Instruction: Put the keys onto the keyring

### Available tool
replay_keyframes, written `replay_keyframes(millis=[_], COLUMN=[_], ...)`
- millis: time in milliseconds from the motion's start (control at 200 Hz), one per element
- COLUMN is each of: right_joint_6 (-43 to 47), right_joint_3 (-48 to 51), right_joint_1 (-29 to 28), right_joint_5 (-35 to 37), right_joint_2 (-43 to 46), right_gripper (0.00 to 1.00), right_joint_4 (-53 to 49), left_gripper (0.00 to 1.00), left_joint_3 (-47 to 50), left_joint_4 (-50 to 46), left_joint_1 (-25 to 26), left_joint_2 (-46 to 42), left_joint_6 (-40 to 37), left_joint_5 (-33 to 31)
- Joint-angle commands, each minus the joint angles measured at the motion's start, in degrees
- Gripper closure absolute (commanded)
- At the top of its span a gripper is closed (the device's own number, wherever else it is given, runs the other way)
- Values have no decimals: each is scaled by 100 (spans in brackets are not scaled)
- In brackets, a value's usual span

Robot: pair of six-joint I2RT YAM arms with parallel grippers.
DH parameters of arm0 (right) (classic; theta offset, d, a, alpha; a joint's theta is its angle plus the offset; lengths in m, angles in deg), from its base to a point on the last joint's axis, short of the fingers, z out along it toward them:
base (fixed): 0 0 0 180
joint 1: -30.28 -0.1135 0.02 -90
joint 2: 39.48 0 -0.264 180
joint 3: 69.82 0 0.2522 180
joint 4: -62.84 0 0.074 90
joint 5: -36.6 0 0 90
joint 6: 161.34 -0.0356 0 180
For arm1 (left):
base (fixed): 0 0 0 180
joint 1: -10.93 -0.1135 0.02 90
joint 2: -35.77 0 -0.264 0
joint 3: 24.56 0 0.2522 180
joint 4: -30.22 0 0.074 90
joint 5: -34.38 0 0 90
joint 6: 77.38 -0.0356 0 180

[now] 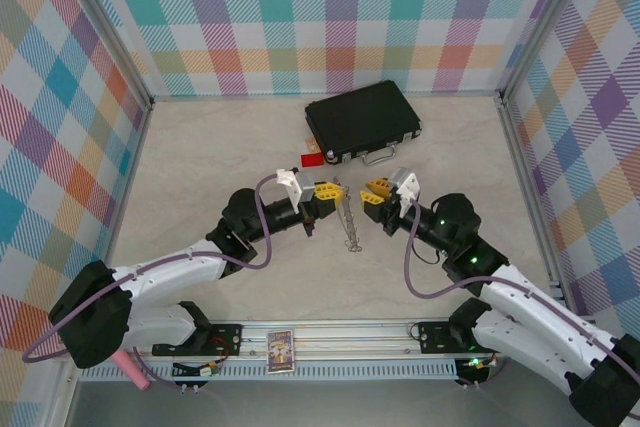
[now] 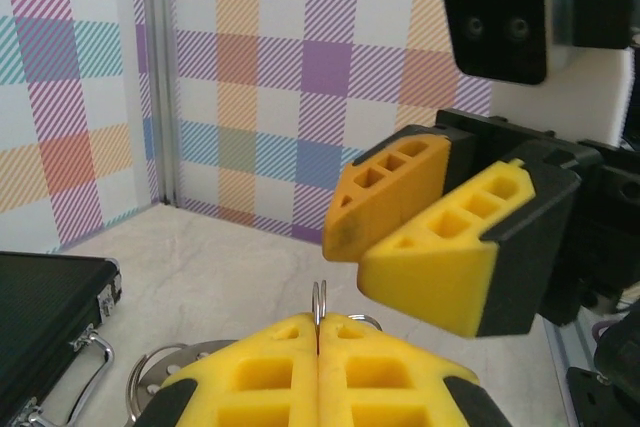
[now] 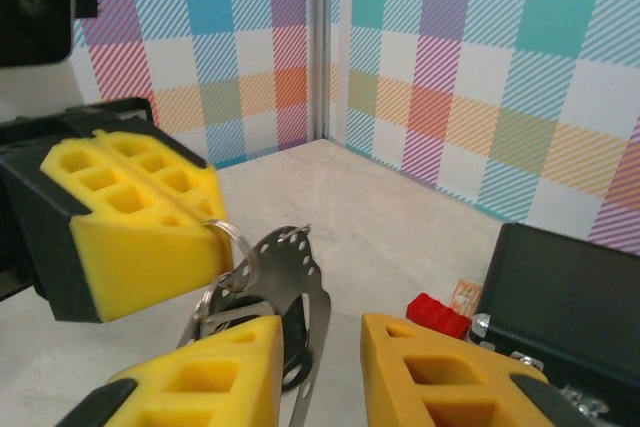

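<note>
Keyring (image 3: 290, 252) is hanging above the middle of the bench (image 1: 200, 167), with the left hand (image 1: 328, 190) clamping shut on it. Keys (image 1: 351, 232) are dangling beneath. Right hand (image 1: 375, 193) is facing it just beside, fingers parted and gripping nothing.

Two robot arms, the left arm (image 1: 170, 277) and the right arm (image 1: 520, 297), have white shells and bulky black joints. A purple cable (image 1: 266, 247) loops along each. Each arm ends in black jaws faced with yellow blocks (image 2: 430, 257) moulded with square hollows. A white camera housing (image 1: 290, 184) tops each wrist. Small green lights (image 1: 437, 219) glow on the right arm.
</note>
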Motion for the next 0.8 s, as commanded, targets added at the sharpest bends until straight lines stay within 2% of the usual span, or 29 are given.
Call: replay_keyframes(millis=[0, 60, 230, 605, 795], right_joint_6=[-732, -849, -977, -1107, -1063], right_joint_3=[-115, -161, -373, -518, -535], right_joint_1=[299, 369, 407, 433, 486], right_joint_5=[-1133, -1436, -1981, -2033, -1989], right_joint_2=[-77, -178, -562, -907, -902], right_gripper=[73, 69, 67, 68, 75], right_joint_4=[315, 431, 480, 675, 607], left_gripper=[100, 100, 100, 100, 100], left_joint_3=[-10, -17, -19, -34, -62], left_joint_4=[495, 469, 468, 433, 450], left_joint_1=[58, 67, 65, 62, 64], left_joint_2=[-4, -1, 14, 24, 50], left_joint_6=[62, 68, 73, 70, 86], left_joint_5=[175, 189, 227, 255, 351])
